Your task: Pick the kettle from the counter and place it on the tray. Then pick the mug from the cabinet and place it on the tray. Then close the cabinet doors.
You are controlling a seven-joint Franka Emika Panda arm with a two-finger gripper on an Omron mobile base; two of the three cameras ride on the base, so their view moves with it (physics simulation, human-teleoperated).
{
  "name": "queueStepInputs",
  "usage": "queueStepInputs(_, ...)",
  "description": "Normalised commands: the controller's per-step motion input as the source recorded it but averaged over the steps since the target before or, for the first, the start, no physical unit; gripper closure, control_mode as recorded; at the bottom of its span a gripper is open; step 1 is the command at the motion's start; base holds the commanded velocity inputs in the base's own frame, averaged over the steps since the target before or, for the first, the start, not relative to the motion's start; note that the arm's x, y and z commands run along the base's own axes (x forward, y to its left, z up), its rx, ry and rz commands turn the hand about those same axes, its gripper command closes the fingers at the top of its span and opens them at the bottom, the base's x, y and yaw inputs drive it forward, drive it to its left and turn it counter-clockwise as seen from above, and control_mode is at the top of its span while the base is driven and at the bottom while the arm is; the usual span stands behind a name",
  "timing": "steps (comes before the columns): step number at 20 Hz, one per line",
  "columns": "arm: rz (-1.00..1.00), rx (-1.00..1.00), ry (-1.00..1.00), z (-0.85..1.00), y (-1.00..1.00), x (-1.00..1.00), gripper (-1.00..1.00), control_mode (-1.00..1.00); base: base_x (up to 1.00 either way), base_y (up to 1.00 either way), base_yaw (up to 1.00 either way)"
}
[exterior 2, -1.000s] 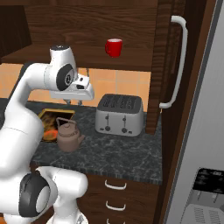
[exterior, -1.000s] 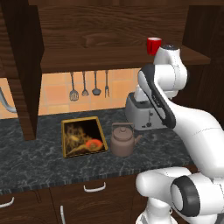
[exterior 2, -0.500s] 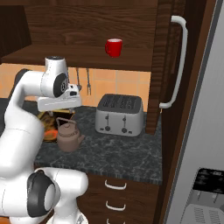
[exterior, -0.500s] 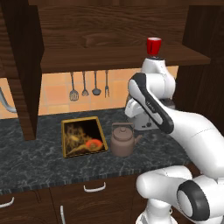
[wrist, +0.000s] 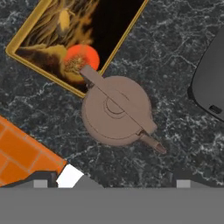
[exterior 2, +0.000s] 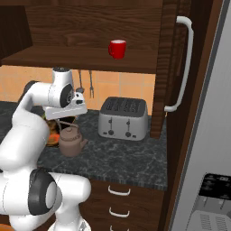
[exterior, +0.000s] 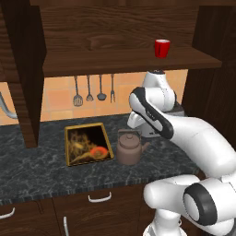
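Marbled dark counter (exterior: 37, 170) under wood cabinet (exterior: 115, 37); pincer open, empty.

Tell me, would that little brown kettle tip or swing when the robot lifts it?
The kettle looks squat and broad-based, so it probably sits steady on the counter. Lifted by its arched handle, it may tilt slightly toward the short spout. It seems to be rigid metal, so unlikely to flex.

A domestic kitchen: marbled stone counter (exterior: 27, 170), dark wood wall cabinet (exterior: 115, 41), silver toaster (exterior 2: 123, 118), utensils (exterior: 94, 88) hung on orange tiled backsplash (exterior: 55, 102), drawers (exterior 2: 117, 198) below.
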Motion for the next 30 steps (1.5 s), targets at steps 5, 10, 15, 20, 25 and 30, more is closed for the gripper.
queueStepInputs(5,0.0,0.0,0.0,-0.34,0.01,0.47,-1.0,-1.0,0.0,0.0,0.0)
queueStepInputs(10,0.01,0.0,0.0,-0.27,0.14,0.06,-1.0,-1.0,0.0,0.0,0.0)
queueStepInputs(15,0.04,0.0,0.0,-0.22,0.11,0.0,-1.0,-1.0,0.0,0.0,0.0)
queueStepInputs(20,0.01,0.0,0.0,-0.18,0.0,0.03,-1.0,-1.0,0.0,0.0,0.0)
queueStepInputs(25,0.0,0.01,0.0,-0.12,0.0,0.04,-1.0,-1.0,0.0,0.0,0.0)
queueStepInputs(30,0.02,0.07,-0.01,-0.02,-0.01,0.03,-1.0,-1.0,0.0,0.0,0.0)
